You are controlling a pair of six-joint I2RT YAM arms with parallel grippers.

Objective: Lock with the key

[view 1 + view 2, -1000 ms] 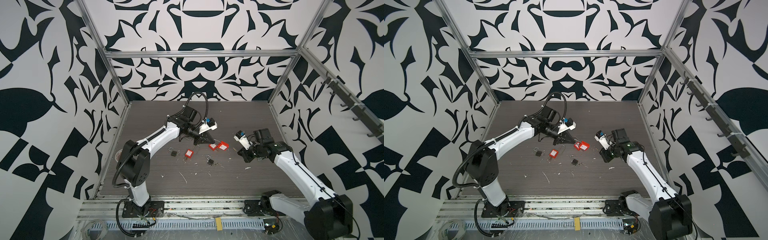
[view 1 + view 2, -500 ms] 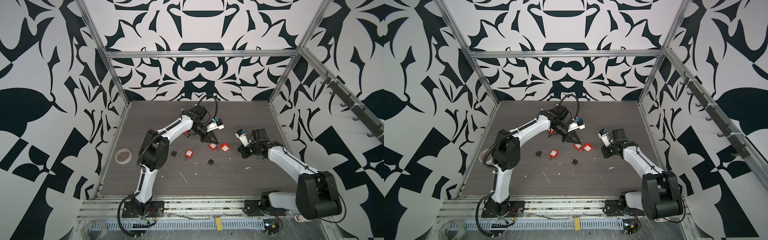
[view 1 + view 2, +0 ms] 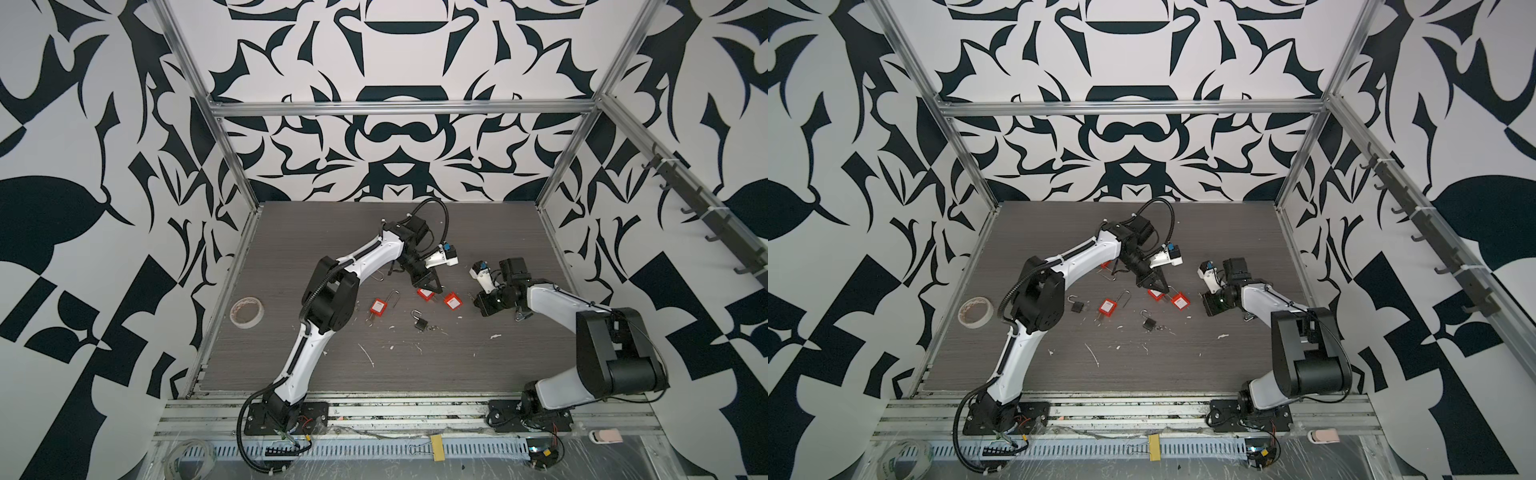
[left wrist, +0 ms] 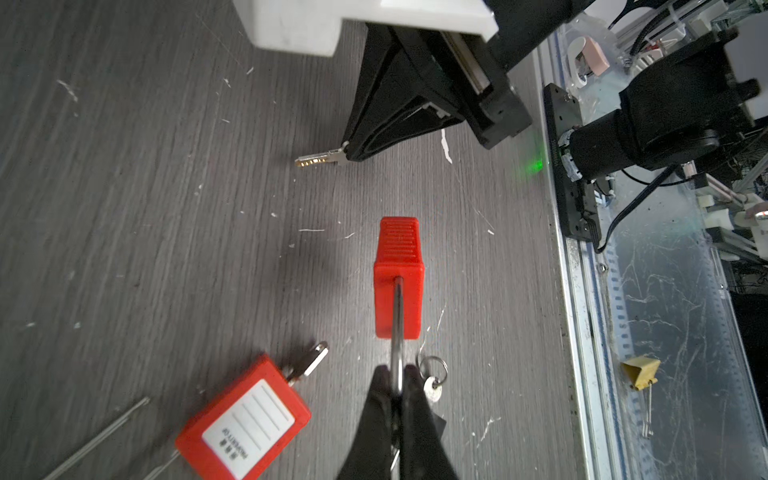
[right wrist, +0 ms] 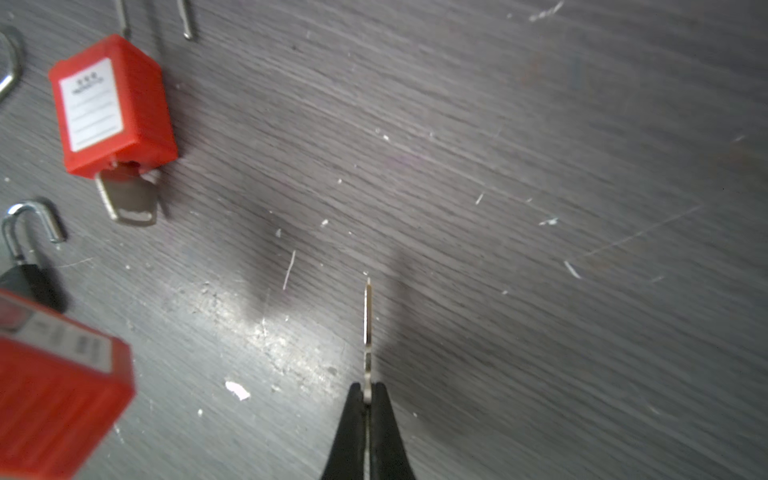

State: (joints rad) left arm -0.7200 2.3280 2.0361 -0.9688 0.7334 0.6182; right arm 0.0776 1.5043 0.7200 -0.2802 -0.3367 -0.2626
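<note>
My left gripper is shut on the steel shackle of a red padlock, whose body sticks out past the fingertips just above the table. In both top views this padlock sits mid-table, right of the left gripper. My right gripper is shut on a thin metal key that points forward. The key shows in the left wrist view a short way from the padlock's far end, apart from it. In the top views the right gripper faces the padlock.
A second red padlock with a key in it lies beside the left fingers, next to a small key ring. A third red padlock, black padlocks and a tape roll lie to the left. The table's edge rail is near.
My left gripper has moved right with the red padlock, toward the right gripper. The right gripper has shifted slightly left and back with the key. Both stay shut.
</note>
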